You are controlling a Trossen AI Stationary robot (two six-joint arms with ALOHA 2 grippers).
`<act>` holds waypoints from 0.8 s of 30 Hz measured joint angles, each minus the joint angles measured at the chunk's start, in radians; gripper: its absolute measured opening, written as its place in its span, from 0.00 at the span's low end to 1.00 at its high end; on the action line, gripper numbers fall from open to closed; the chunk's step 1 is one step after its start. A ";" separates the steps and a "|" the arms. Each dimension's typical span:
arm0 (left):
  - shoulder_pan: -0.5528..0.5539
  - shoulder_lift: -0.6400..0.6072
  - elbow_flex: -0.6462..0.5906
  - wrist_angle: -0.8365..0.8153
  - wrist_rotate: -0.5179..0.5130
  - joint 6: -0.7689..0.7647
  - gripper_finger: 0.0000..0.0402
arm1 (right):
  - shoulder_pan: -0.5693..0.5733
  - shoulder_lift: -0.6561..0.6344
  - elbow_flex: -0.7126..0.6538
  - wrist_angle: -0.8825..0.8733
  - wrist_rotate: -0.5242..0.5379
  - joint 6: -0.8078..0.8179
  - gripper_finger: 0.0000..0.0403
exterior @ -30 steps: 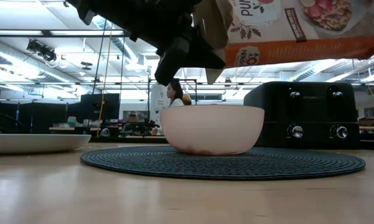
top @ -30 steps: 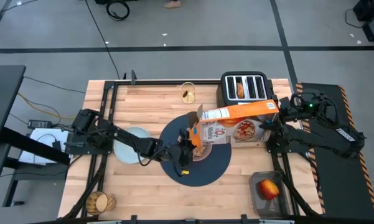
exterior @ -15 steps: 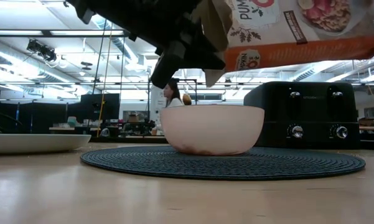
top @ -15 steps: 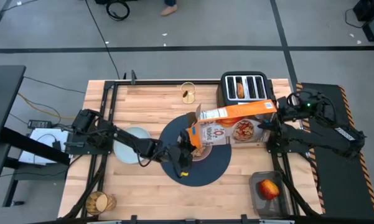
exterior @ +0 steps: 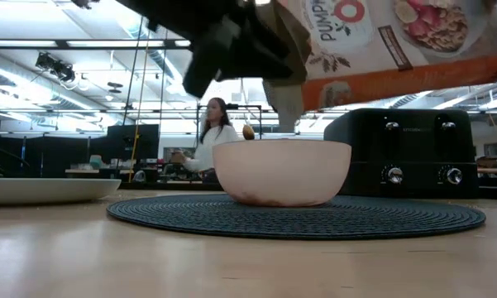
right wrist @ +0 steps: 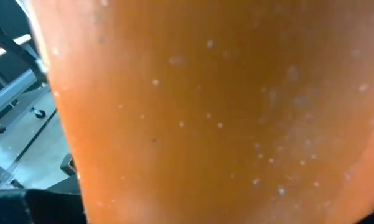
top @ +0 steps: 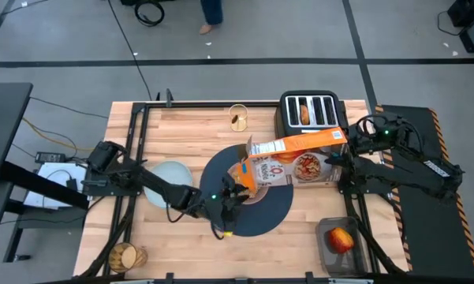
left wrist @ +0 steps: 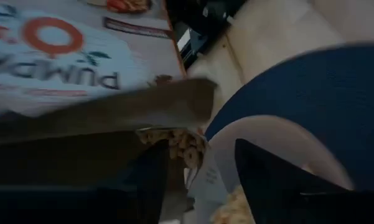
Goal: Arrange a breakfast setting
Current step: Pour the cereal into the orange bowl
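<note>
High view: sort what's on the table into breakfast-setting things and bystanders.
Setting:
round navy placemat
pinkish bowl
pale blue-grey plate
amber glass tumbler
red apple
bagel
loose cereal

Bystanders:
black four-slot toaster
orange cereal box, used for pouring
small gold-rimmed cup

The left gripper (top: 230, 195) has drawn back from the cereal box (top: 296, 156) flap and its fingers (left wrist: 271, 171) have parted; the box tips steeper over the pinkish bowl (exterior: 282, 171), and cereal (left wrist: 183, 144) shows at its mouth, just beyond those fingers
</note>
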 joint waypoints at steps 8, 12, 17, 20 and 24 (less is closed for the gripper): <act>-0.101 -0.005 0.000 -0.108 -0.183 -0.249 0.50 | 0.000 0.000 0.000 -0.038 -0.007 -0.014 0.77; -0.137 -0.005 0.000 -0.152 -0.284 -0.365 0.50 | 0.000 0.021 0.003 -0.054 0.001 -0.024 0.77; -0.147 -0.005 0.000 -0.182 -0.294 -0.493 0.50 | 0.000 0.037 0.006 -0.048 -0.016 -0.045 0.77; -0.136 -0.005 0.000 -0.198 -0.295 -0.591 0.50 | 0.000 0.042 0.005 -0.045 -0.021 -0.051 0.77; -0.121 -0.048 -0.001 -0.270 -0.290 -0.736 0.50 | 0.000 0.038 0.005 -0.030 -0.028 -0.052 0.77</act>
